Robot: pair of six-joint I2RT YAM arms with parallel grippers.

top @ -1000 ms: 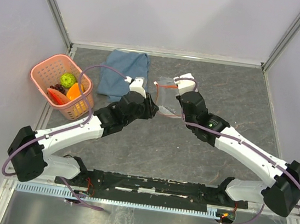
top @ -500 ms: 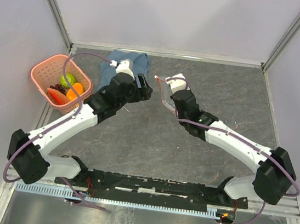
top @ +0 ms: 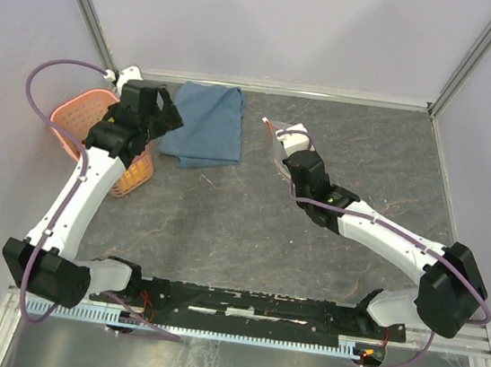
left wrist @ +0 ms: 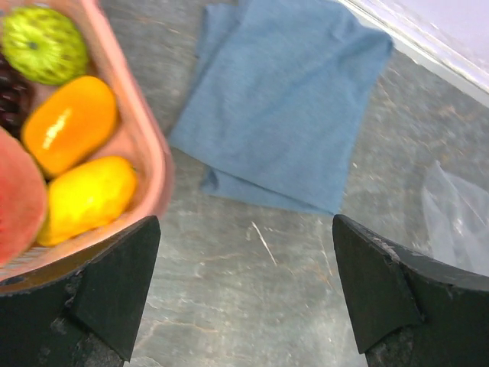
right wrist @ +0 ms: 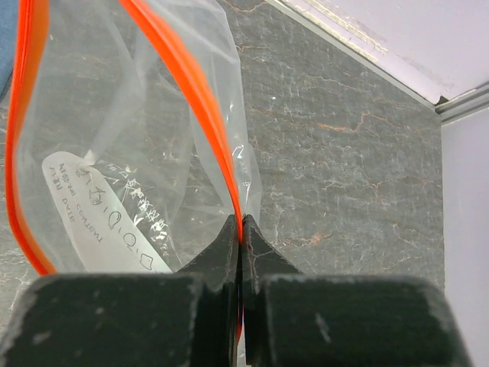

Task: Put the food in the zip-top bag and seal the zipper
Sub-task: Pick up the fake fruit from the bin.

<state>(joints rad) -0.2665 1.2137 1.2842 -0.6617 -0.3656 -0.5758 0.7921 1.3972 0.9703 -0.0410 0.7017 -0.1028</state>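
The zipper (right wrist: 200,103) of the zip-top bag (right wrist: 114,160) is clamped by the right gripper (right wrist: 241,229). The left gripper (left wrist: 243,229) is held wide apart beside the pink basket (left wrist: 149,164).

The only print in view is on a white panel (right wrist: 99,206) and the clear film beside it on the zip-top bag (right wrist: 168,99), seen from the right wrist. It carries a few slanted lines of small dark characters and a row of small outlined symbols. They lie at an angle to the camera, and none of it can be read.
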